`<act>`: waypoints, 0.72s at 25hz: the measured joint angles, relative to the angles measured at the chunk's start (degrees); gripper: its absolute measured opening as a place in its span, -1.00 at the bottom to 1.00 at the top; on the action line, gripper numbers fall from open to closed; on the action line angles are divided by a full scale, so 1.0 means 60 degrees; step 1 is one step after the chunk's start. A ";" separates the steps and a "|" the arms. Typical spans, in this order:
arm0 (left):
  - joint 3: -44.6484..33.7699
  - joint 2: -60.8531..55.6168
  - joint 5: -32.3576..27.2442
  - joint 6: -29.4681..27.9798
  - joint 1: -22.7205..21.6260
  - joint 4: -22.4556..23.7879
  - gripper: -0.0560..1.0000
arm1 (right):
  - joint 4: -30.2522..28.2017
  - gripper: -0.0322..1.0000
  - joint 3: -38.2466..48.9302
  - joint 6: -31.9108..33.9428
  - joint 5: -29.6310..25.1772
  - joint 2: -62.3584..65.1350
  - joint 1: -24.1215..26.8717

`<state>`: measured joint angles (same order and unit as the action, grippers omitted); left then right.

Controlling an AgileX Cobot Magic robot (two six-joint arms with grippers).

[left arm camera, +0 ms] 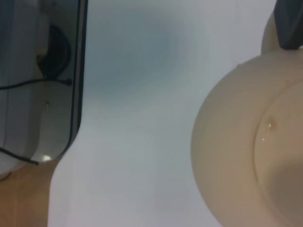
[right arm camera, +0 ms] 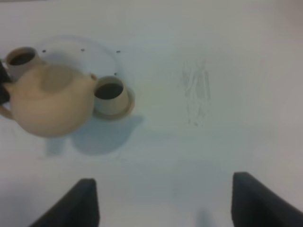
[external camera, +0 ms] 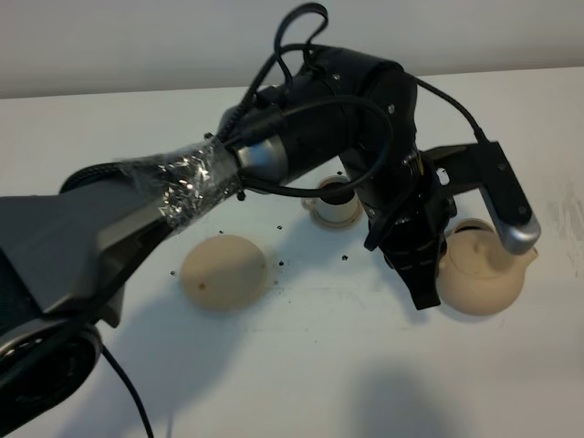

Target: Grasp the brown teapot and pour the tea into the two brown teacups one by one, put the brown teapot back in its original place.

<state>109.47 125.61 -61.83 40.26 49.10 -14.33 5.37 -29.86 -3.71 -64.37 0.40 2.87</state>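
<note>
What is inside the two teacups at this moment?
In the right wrist view both teacups, one by the teapot's spout and one behind it, show dark liquid inside. How full they are cannot be judged; the teapot partly covers the farther cup.

teapot [external camera: 481, 285]: pale beige | saucer disc [external camera: 224, 271]: tan (dark specks) | table [external camera: 301, 365]: white

Teapot [external camera: 481, 274] right of saucer disc [external camera: 224, 271].

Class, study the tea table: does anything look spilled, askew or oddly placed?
Small dark specks lie scattered on the white table around the round tan saucer, which stands bare. The teapot is off it, tilted, held at its handle by the left gripper. No puddle shows.
</note>
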 joint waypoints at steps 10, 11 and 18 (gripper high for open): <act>0.0000 0.1219 0.0488 0.0058 0.0000 0.0207 -0.73 | 0.0000 0.17 0.0000 0.0000 0.0000 0.0000 0.0000; 0.0000 0.1319 0.0548 0.0058 0.0000 0.0248 -0.73 | 0.0000 0.17 0.0000 0.0000 0.0000 0.0000 0.0000; 0.0008 0.1505 0.0850 0.0024 0.0000 0.0652 -0.73 | 0.0000 0.17 0.0000 0.0000 0.0000 0.0000 0.0000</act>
<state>109.52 134.64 -56.73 40.40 49.10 -10.42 5.37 -29.86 -3.71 -64.37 0.40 2.87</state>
